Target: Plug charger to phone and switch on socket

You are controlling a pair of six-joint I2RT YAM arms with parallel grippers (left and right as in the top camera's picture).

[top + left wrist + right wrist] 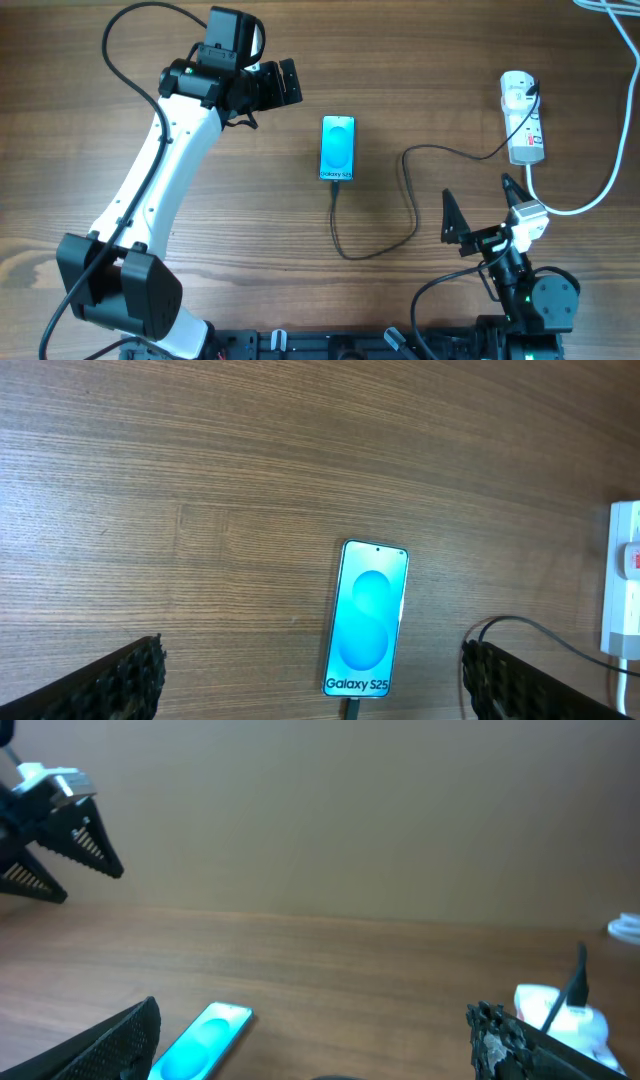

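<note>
Bright, even, diffuse light fills the overhead view; the brown wood-grain table (450, 60) shows crisp grain, and only faint, soft shadows hug the thin black cable (408, 190). The small flat smartphone with the cyan screen (338, 148) glows strongly at centre, and the short white power strip (522, 118) at 2 o'clock is nearly washed out. The left wrist view is sharp on the grain and the screen lettering, while the black ribbed fingers (110, 685) at 7 and 5 o'clock are soft. The right wrist view is hazy: its upper half is flat beige, and the smartphone at 7 o'clock and power strip at 5 o'clock are blurred
</note>
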